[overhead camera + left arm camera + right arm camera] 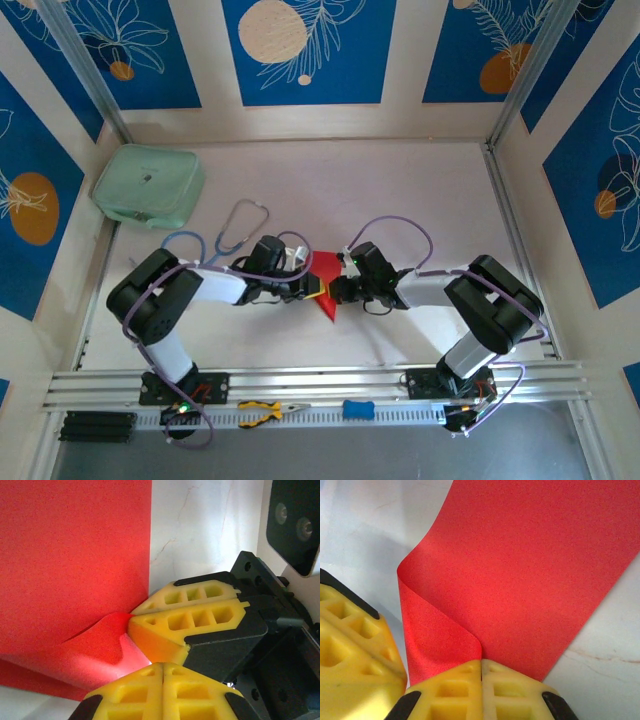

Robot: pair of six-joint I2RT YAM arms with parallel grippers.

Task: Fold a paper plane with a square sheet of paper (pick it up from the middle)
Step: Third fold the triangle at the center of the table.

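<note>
Top external view has both arms reaching inward over the middle of the white table (420, 180), their grippers meeting almost tip to tip at a red sheet of paper (326, 268). The left gripper (311, 291) comes at it from the left and the right gripper (337, 290) from the right. One red corner of the sheet points toward the arm bases.

Seen from the right wrist, the right gripper's yellow fingers (455, 695) are pressed together on the paper. A flap curls over from the left side of the sheet, and its rolled edge is pinched right at the fingertips. The rest of the sheet runs away up and to the right over the table. The left gripper's yellow fingers sit just to the left, against the edge of that flap.

Seen from the left wrist, the left gripper's own fingers (130, 700) lie flat against each other with no gap. The buckled lower part of the sheet reaches their tips, but I cannot tell whether any paper is caught between them. The right gripper's fingers come in from the right and nip the sheet's edge where it wrinkles.

A mint-green pouch (148, 186) lies at the back left of the table. A stethoscope (236, 232) lies between the pouch and the left arm. Yellow-handled pliers (264, 410) rest on the front rail.
</note>
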